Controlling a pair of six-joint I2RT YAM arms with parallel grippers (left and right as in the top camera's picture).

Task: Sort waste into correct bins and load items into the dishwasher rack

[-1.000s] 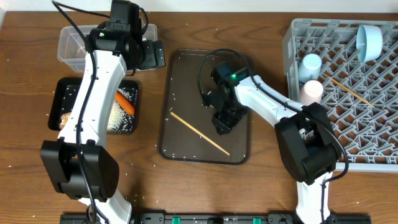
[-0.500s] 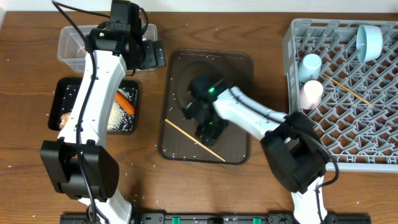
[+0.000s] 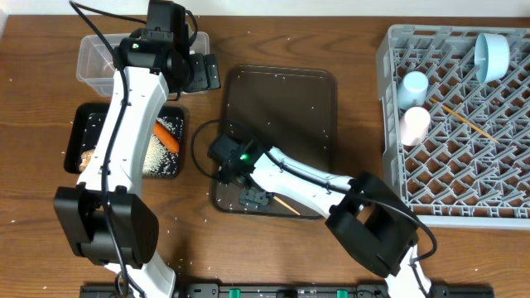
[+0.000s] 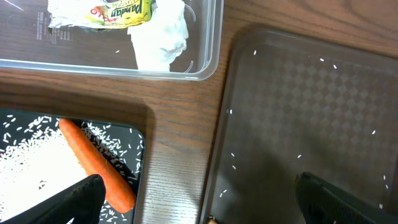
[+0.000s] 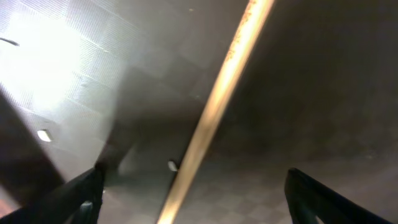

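Note:
One wooden chopstick [image 3: 286,203] lies on the brown serving tray [image 3: 290,99], mostly hidden under my right gripper [image 3: 251,195]. In the right wrist view the chopstick [image 5: 217,99] runs between the open fingers of that gripper [image 5: 193,199], just above the tray. My left gripper [image 3: 199,73] is open and empty; its wrist view [image 4: 199,202] shows parts of the clear tub and both trays. The clear tub [image 4: 208,56] holds the tissue [image 4: 158,34] and the wrapper [image 4: 121,11]. The black tray [image 3: 87,116] holds the carrot [image 4: 96,165], rice [image 4: 25,155] and a brown lump [image 3: 85,156].
The grey rack [image 3: 480,174] at the right holds a blue dish [image 3: 491,56], a blue cup [image 3: 412,84], a pink cup [image 3: 414,124] and another chopstick [image 3: 464,120]. Loose rice grains dot the serving tray and the table.
My right gripper has moved from the serving tray's upper middle down to its lower left and now sits over the chopstick. The chopstick has shifted slightly. The left arm has not moved.

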